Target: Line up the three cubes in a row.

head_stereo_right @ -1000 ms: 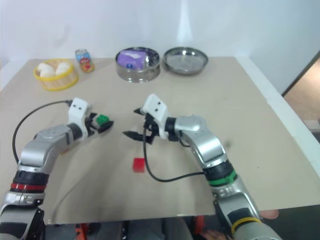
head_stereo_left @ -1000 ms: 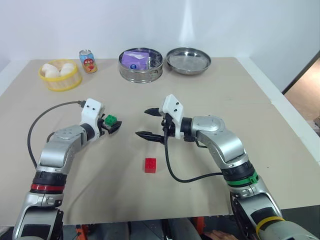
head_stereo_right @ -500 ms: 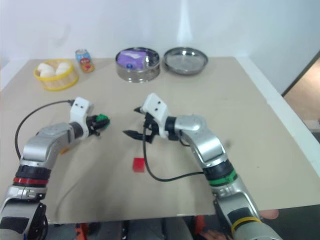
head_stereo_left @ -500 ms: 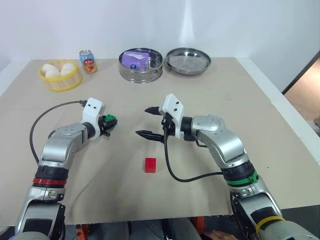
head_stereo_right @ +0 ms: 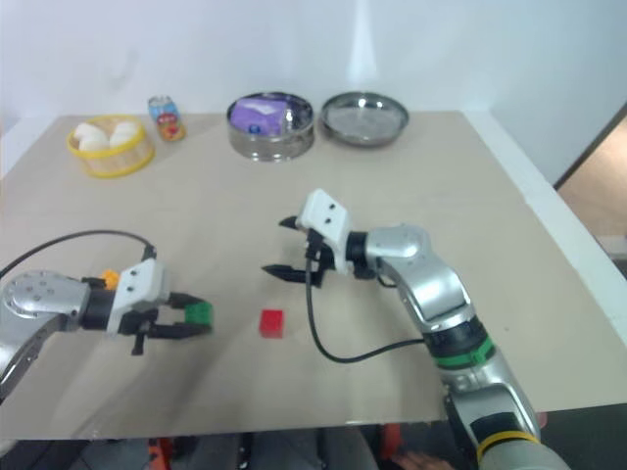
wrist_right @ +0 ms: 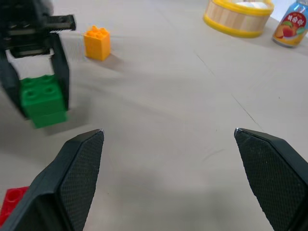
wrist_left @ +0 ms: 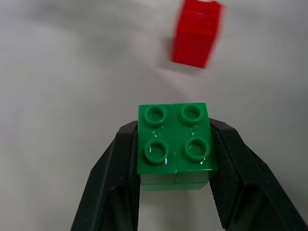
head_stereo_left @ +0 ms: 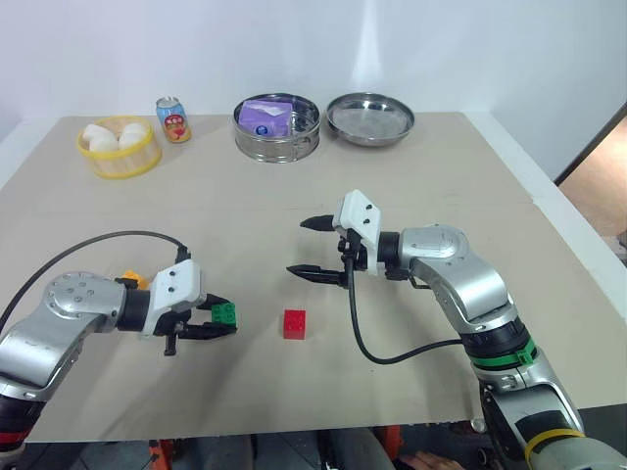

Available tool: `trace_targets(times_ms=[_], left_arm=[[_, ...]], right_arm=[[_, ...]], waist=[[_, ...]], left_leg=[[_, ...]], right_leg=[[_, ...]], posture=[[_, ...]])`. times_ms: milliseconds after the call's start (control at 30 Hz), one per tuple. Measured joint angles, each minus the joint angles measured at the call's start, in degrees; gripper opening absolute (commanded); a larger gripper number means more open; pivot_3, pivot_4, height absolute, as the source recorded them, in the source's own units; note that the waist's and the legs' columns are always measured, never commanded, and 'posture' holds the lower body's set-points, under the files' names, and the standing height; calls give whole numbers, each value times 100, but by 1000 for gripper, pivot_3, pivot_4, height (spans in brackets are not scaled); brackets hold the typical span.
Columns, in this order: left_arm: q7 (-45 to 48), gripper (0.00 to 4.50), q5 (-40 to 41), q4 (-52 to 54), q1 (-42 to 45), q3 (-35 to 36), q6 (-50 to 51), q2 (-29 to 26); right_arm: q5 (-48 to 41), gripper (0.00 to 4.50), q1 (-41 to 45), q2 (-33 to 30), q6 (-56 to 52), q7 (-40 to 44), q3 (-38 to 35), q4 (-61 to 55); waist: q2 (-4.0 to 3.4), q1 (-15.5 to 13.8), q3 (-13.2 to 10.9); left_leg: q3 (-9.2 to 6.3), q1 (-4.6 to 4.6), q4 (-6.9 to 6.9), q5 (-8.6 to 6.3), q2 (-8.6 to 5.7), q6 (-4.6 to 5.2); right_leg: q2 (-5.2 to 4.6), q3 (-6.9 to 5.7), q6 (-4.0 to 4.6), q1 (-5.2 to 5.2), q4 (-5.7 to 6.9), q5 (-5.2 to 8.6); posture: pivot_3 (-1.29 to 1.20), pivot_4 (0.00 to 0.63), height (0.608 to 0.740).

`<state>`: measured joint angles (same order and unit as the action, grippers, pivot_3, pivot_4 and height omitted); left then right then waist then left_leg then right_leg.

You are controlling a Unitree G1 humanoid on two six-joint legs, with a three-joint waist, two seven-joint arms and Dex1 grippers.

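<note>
My left gripper (head_stereo_left: pixel 217 323) has its two black fingers (wrist_left: pixel 113 178) clamped on the sides of the small green plastic studded cube (head_stereo_left: pixel 224 313), which sits between the pads with its studs facing up, just above the beige bench (head_stereo_left: pixel 411 196). Just past those fingertips, a little apart from them, the small red plastic studded cube (head_stereo_left: pixel 294 323) rests on the bench. Behind my left fingers, close to the wrist, I can see the small orange-yellow plastic studded cube (wrist_right: pixel 96 43) standing on the bench; it is partly hidden by the arm in the head views. My right gripper (head_stereo_left: pixel 309 248) hangs above the bench with its black fingers (wrist_right: pixel 79 166) spread wide and nothing between them; the red cube lies below and just short of those fingertips, and the green cube is well beyond them.
</note>
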<state>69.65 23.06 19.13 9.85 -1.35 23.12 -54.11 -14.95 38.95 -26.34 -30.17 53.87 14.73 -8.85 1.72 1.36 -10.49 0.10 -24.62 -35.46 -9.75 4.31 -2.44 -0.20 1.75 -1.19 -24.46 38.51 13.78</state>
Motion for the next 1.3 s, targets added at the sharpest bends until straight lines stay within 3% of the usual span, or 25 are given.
trace_targets(times_ms=[533,800,1067,1300], left_arm=[[184,1329,-89,-556,176,-136,-936,662],[464,1329,-291,-944,414,-402,-1183,687],[674,1329,-564,-1414,636,-653,-1568,764],[717,1329,-591,-1449,656,-714,-1597,786]], right_arm=[[-141,4500,-4,-34,-97,216,19,-189],[-183,4500,-5,-49,-234,230,19,-295],[-882,4500,-254,-281,-357,958,18,-774],[-913,4500,-389,-393,-105,1199,68,-848]], waist=[[0,-2,0],[0,-2,0],[0,-1,0],[0,-2,0]], left_leg=[[0,0,-4,0,3,1],[0,1,-5,0,3,1],[0,2,-7,0,3,1],[-1,8,-10,0,3,1]], right_leg=[[6,1,-20,0,7,-11],[6,1,-19,-1,14,-10],[6,1,-17,-3,25,-5],[7,1,-13,-2,35,-2]], posture=[[0,150,740],[0,150,740],[0,150,740],[0,150,740]])
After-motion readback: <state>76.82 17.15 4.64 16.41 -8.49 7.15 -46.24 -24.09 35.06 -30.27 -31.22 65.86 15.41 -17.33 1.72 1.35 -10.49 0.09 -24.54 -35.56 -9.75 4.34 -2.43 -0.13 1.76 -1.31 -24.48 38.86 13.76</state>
